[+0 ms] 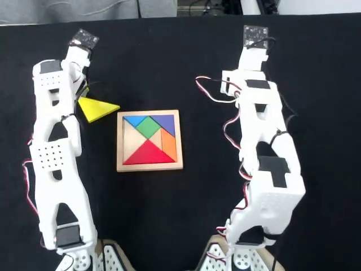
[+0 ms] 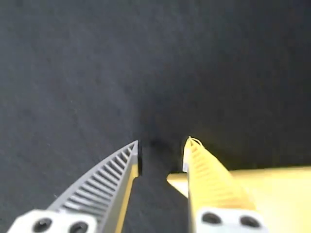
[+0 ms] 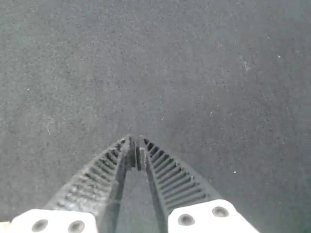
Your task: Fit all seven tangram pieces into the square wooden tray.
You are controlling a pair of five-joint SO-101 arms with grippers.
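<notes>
So, triangle (image 1: 97, 108): yellow, flat on desk (image 1: 169, 226), just beside tray (image 1: 149, 167), on left arm's side.
Tray: mid-desk, holds blue, green, purple, orange and red pieces (image 1: 148, 152).
Left tool (image 2: 163, 145): jaws apart, at triangle's edge.
Right tool (image 3: 134, 145): jaws together, over bare desk.

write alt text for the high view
A square wooden tray on a black table holds coloured tangram pieces, with a bare gap along its left edge. A yellow triangular piece lies on the table beside the white left arm.
</notes>
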